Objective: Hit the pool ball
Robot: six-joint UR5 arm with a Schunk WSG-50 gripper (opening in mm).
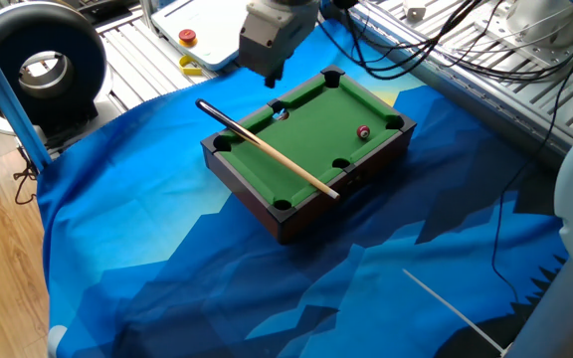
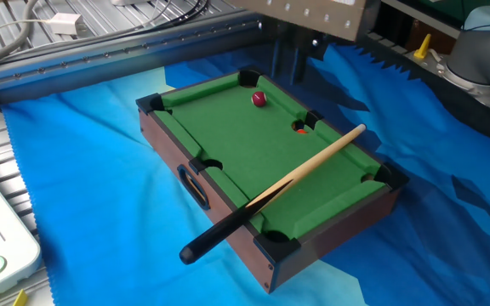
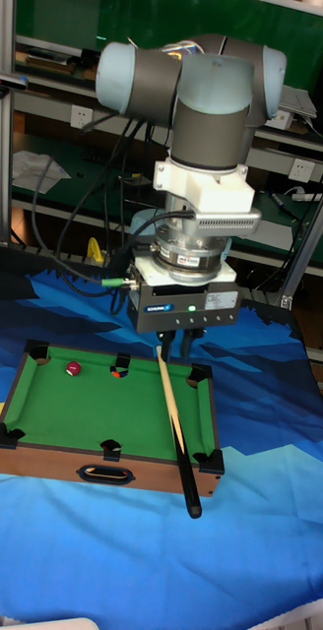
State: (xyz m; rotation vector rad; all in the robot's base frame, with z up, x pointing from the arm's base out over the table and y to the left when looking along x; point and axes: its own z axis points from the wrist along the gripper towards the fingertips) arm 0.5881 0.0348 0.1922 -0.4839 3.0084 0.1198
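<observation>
The tiny glossy dark-red pool ball (image 1: pixel 363 131) rests on the green felt of the miniature wood-sided pool table (image 2: pixel 330 248), near one end and just beside a side pocket that holds a small orange-and-dark object (image 2: pixel 301 129). A long tapered wooden cue with a black butt (image 2: pixel 272 192) lies loose across the other end, its butt overhanging the rail. The grey two-finger gripper (image 3: pixel 179 344) hangs above the far rail near the cue tip, grasping nothing; its fingers are parted. Risks, as judged: descending off-line it may strike the rail, or nudge the cue so it rolls off; a glancing contact may send the ball wide. The table stands on a wrinkled blue patterned cloth (image 1: pixel 167 268), which may let it slide; cables (image 1: pixel 436 40) and metal framing (image 2: pixel 143 51) crowd the surroundings
</observation>
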